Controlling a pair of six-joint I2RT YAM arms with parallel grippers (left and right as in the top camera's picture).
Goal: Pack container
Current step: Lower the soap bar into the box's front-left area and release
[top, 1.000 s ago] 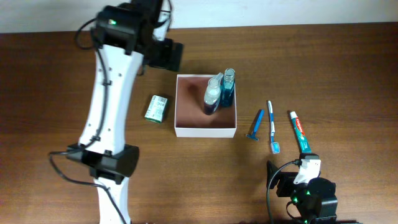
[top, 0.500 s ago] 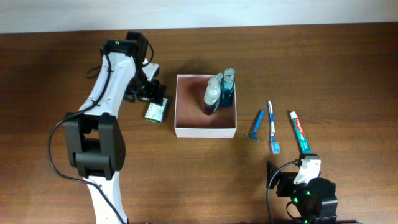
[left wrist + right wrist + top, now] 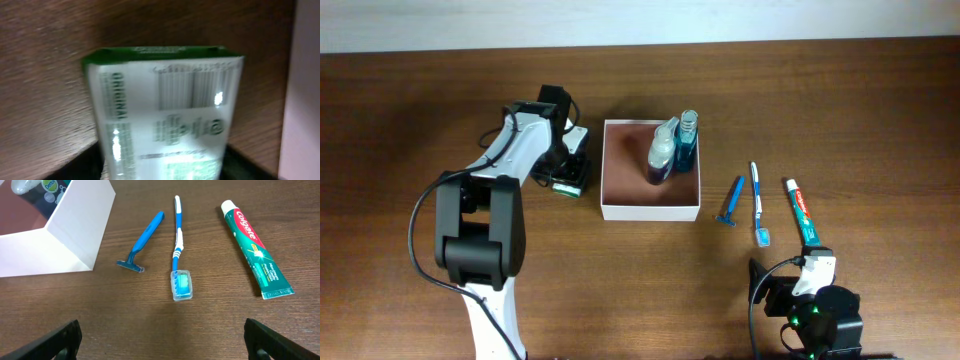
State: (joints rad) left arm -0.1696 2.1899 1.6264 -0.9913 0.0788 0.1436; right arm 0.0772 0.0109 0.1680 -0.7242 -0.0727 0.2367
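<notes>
The container (image 3: 650,212), a square white-walled box with a reddish-brown inside, sits mid-table and holds two bottles (image 3: 675,148). Just left of it a small green-and-white carton (image 3: 572,184) lies on the table. My left gripper (image 3: 570,172) is down over it. In the left wrist view the carton (image 3: 165,115) fills the gap between both dark fingers (image 3: 75,167), which touch its sides, and the container's wall (image 3: 305,90) stands at the right. My right gripper (image 3: 160,335) is open and empty near the front edge, facing the toothbrush.
Right of the container lie a blue razor (image 3: 731,202), a toothbrush (image 3: 758,205) and a toothpaste tube (image 3: 802,210), side by side. In the right wrist view the razor (image 3: 142,242), toothbrush (image 3: 178,245) and toothpaste (image 3: 255,247) lie ahead of the fingers.
My left arm came down from above onto the carton, and its jaws narrowed onto it. The right arm has stayed still.
</notes>
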